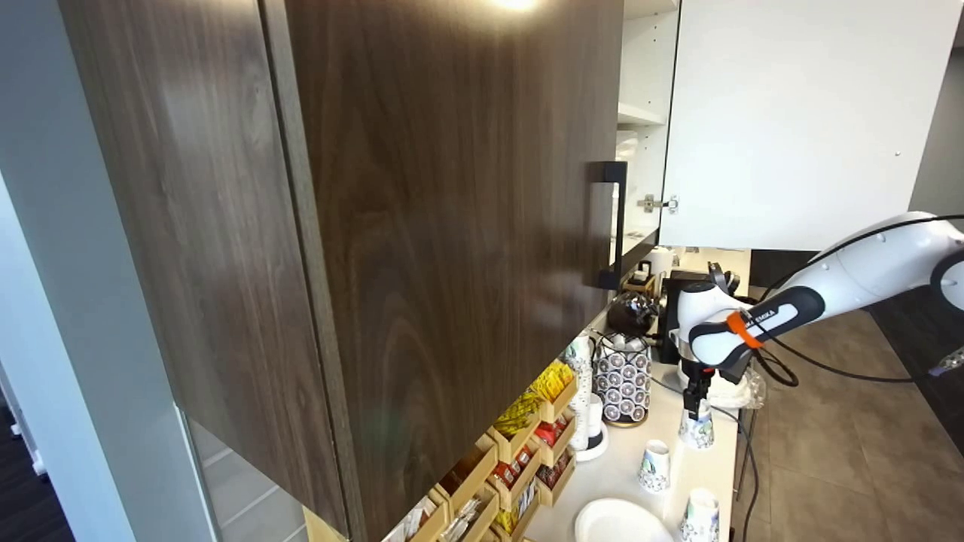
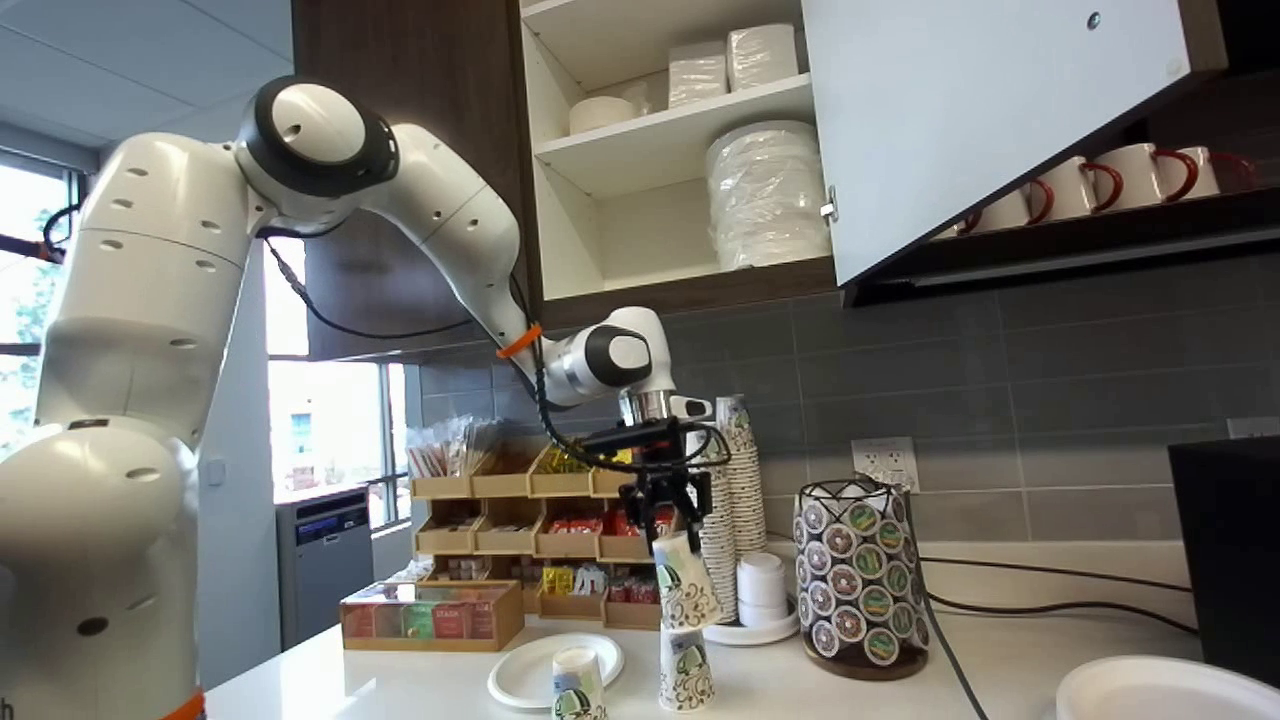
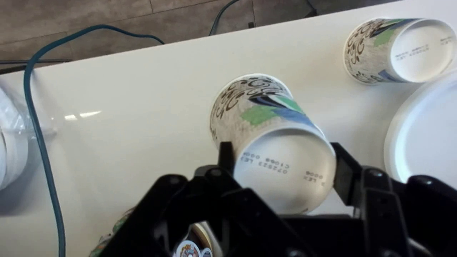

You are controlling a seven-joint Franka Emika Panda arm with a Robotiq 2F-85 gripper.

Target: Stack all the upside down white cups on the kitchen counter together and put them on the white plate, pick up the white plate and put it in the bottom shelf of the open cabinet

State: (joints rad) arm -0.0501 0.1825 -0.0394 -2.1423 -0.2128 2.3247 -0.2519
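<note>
My gripper is shut on an upside-down white paper cup with a printed pattern, its fingers on both sides in the wrist view. The held cup is tilted and above the counter. In an exterior view it appears just over another upside-down cup; contact cannot be told. A third upside-down cup stands by the white plate; it also shows in the wrist view. The open cabinet has a stack of wrapped white plates on its bottom shelf.
Tall cup stacks and small plain white cups stand near the wall. A coffee-pod holder is to their right. Wooden snack bins stand behind the plate. The open door overhangs the counter. A cable crosses the counter.
</note>
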